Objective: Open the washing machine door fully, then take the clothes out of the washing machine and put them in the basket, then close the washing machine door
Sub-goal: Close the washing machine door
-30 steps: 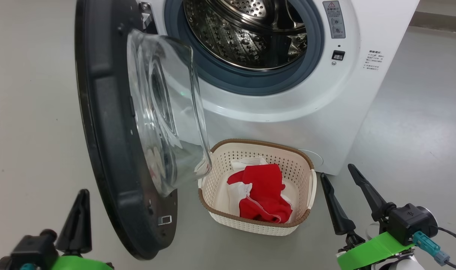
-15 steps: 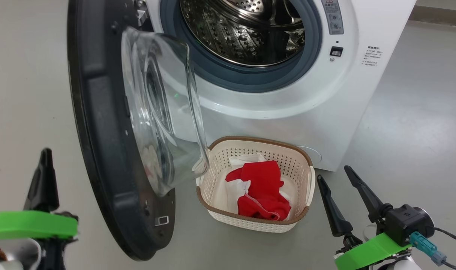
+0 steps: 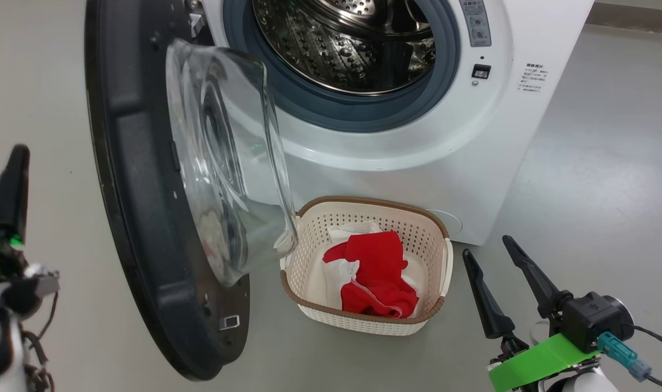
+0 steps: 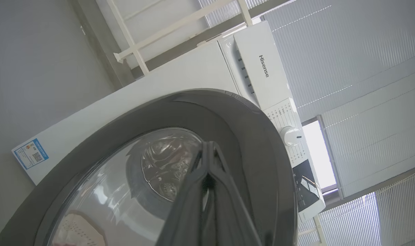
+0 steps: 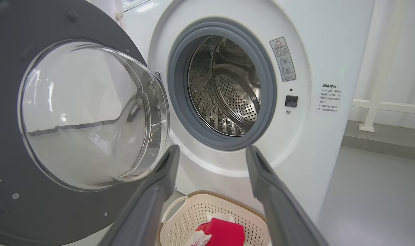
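Left gripper [image 3: 16, 158]: fingers pressed together, holding nothing, raised left of the washing machine door [image 3: 140, 207], facing its outer side. Right gripper [image 3: 486, 247]: fingers spread wide, empty, low just beside the basket [image 3: 309, 239]. Basket on floor against the washing machine [image 3: 472, 163], red-and-white clothes [image 3: 377, 272] inside. Door swung open, glass bowl overhanging the basket's left rim. Steel drum [image 3: 342, 49] exposed behind.
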`<state>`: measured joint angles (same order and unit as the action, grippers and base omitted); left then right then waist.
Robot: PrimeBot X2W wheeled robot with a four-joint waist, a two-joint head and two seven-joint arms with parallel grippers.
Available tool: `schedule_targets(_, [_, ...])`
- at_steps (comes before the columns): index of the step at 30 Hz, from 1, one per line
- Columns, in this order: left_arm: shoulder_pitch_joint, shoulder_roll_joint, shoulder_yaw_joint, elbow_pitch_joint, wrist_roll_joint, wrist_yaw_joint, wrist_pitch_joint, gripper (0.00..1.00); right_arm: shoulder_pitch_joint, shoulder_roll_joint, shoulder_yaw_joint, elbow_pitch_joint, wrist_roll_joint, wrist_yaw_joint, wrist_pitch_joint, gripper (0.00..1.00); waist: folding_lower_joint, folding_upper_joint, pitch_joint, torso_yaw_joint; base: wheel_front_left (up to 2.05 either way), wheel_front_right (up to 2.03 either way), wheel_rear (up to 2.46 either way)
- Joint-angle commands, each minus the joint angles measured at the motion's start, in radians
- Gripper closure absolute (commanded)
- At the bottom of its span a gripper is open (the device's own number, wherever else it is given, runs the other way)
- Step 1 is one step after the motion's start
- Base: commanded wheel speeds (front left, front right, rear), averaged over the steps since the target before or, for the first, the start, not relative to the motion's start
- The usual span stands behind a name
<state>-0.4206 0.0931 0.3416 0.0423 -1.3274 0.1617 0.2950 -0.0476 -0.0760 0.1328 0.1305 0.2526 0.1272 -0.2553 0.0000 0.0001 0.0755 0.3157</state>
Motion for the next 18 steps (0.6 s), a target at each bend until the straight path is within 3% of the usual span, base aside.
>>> schedule_targets(1, [-0.035,0.037,0.034,-0.023,-0.010,0.008,0.015,1.00,-0.036,-0.007,0.016,-0.021,0.007,0.003,-0.006,0.00,0.0000,-0.0001,0.000,0.000,0.00,0.00,0.00])
schedule_targets(8, [-0.081,0.101,0.022,-0.017,-0.094,0.117,0.186,1.00,-0.036,-0.004,0.011,-0.020,0.009,0.003,-0.006,0.00,0.0000,-0.0001,0.002,0.001,0.00,0.00,0.00])
schedule_targets(18, [-0.078,0.134,-0.031,-0.046,-0.135,0.161,0.325,1.00,-0.043,-0.003,0.016,-0.023,0.009,0.003,-0.006,0.00,0.0000,-0.0001,0.014,-0.004,0.00,0.00,0.00])
